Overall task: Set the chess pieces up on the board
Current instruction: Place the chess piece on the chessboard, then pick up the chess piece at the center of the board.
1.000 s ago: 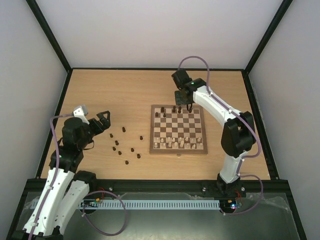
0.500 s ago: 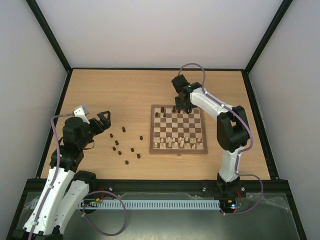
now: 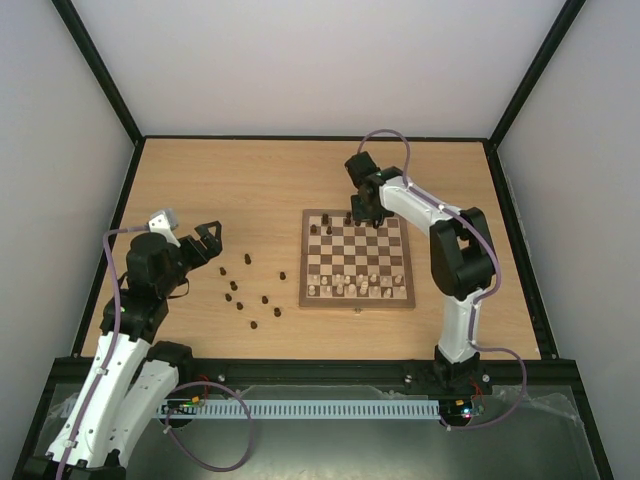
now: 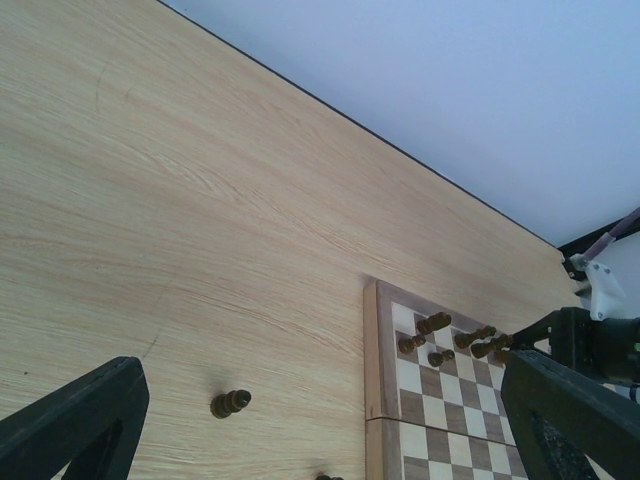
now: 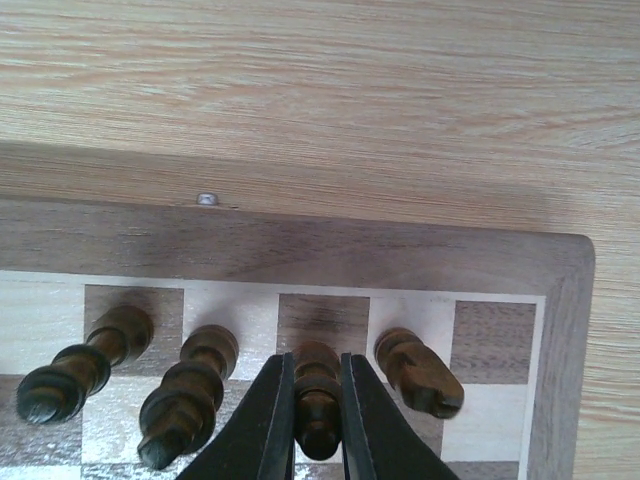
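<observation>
The board (image 3: 303,262) lies right of the table's middle. A few dark chess pieces (image 3: 328,228) stand on its far rows. My right gripper (image 3: 362,214) is down at the far edge, shut on a dark piece (image 5: 318,385) that stands on a back-row square. Its fingers (image 5: 270,425) press that piece from both sides, with the right gripper (image 5: 317,425) seen low in its wrist view. Other dark pieces (image 5: 190,385) stand on both sides of it. My left gripper (image 3: 210,243) hangs open over the table on the left, holding nothing. Several loose dark pieces (image 3: 247,259) lie near it.
Cream pieces (image 3: 355,286) fill the board's near rows. One loose dark piece (image 4: 230,403) stands on the table in front of my left gripper (image 4: 325,385), left of the board's border (image 4: 372,350). A small metal stud (image 5: 207,199) sits in the far border.
My right arm has folded in and brought the gripper down onto the board's back row, still shut on the dark piece. The left arm has not moved.
</observation>
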Controlling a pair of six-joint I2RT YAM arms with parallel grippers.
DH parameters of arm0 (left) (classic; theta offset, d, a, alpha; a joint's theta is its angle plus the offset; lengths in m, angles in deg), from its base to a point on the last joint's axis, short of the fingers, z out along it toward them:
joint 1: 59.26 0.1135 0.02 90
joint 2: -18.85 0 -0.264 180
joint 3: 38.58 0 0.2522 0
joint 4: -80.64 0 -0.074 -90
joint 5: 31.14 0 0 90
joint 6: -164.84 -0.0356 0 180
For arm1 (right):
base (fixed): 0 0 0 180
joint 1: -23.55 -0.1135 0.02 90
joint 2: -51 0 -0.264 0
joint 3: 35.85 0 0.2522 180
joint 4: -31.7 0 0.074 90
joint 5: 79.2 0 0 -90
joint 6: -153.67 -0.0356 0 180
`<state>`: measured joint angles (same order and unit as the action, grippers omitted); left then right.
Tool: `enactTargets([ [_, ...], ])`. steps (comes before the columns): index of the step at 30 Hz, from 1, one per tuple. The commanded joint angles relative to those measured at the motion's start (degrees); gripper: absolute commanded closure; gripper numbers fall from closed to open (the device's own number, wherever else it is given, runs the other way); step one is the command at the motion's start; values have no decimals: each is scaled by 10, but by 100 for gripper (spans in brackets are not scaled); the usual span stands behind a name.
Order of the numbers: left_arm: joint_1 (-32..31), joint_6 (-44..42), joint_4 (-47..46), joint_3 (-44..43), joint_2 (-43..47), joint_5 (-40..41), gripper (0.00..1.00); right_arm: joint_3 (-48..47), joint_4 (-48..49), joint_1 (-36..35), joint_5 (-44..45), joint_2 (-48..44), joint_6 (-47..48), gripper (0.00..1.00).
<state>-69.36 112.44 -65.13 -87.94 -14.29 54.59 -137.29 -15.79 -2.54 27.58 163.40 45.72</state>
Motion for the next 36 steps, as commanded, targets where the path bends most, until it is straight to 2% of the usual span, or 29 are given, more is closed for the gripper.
enactTargets([
  [1, -2, -7, -10, 7, 2, -3, 0, 0, -4, 6, -4, 16, 5, 95],
  [10, -2, -6, -10, 7, 1, -3, 1, -3, 4, 11, -9, 28, 5, 94],
  [11, -2, -7, -10, 7, 1, -3, 1, -3, 4, 11, -10, 28, 4, 93],
  [13, -2, -7, -10, 7, 1, -3, 1, -2, 5, 11, -8, 27, 3, 83],
  [20, -1, -6, -11, 8, 1, -3, 1, -1, 7, 11, -3, 0, 1, 74],
  [25, -2, -6, -12, 6, -2, -5, 1, 2, 17, 11, 6, -42, -6, 62],
  [29, -2, -6, -11, 0, -3, -6, 1, 3, 20, 11, 4, -80, -10, 49],
  [30, -1, -6, -10, -1, -3, -5, 0, 5, 22, 11, -1, -90, -11, 38],
  [31, -2, -6, -10, -2, -2, -4, 0, 8, 25, 11, -11, -103, -11, 24],
  [32, -2, -6, -10, -2, -2, -5, 1, 13, 31, 10, -29, -115, -10, 4],
  [33, -2, -6, -10, -2, -3, -5, 1, 20, 38, 8, -52, -129, -7, 1],
  [36, -2, -6, -10, -3, -6, -6, 1, 46, 58, -8, -130, -165, -3, 1],
])
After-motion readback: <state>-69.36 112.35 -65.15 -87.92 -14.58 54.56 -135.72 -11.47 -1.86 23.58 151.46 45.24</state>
